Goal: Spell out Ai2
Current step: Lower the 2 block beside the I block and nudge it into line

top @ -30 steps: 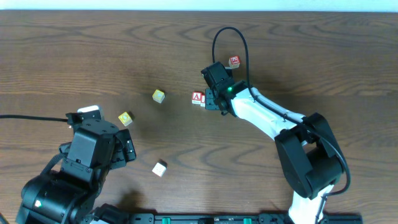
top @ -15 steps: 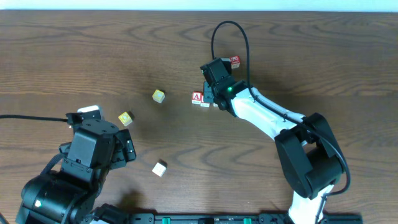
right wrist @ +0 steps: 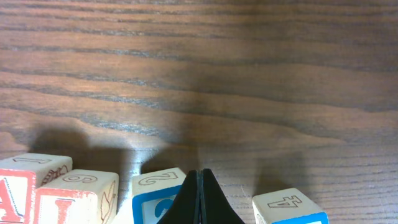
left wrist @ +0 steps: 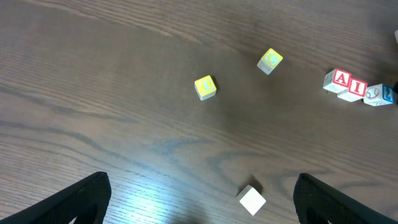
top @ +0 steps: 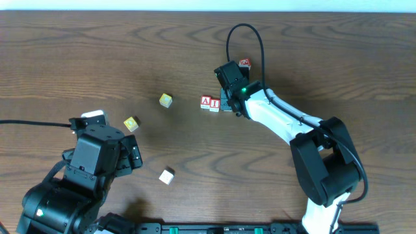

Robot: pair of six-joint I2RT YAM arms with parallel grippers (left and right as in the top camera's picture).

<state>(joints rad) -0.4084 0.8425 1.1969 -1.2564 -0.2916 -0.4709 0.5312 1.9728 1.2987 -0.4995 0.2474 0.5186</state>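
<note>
Overhead. On the dark wooden table (top: pixel 78 52), near its middle, a white letter cube with a red A (top: pixel 205 102) and a white letter cube with a red I (top: pixel 214 103) sit touching, side by side. The right gripper (top: pixel 226 103) hangs just right of the I cube and covers what lies there, so no 2 is readable from this view. A small red-faced cube (top: pixel 244 63) lies beyond the arm, apart from the row. A yellow cube (top: pixel 166 100) and a second yellow cube (top: pixel 132 123) lie left of the row, and a pale plain cube (top: pixel 167 175) lies nearer the front edge. The left arm (top: pixel 91 159) is at the low left, well apart from the letters.

Left wrist. The left gripper (left wrist: pixel 202 186) has its jaws spread wide over bare wood, with nothing between them. At the far right edge the row reads A, I, then a white letter cube with a blue 2 (left wrist: pixel 379 94) — all three touching.

Right wrist. The black fingers are pressed together to a thin seam and hold nothing. The tip stands in front of the 2 cube's right side. To the right, across a gap, is a blue-edged cube with a 4 on top (right wrist: pixel 291 208).
</note>
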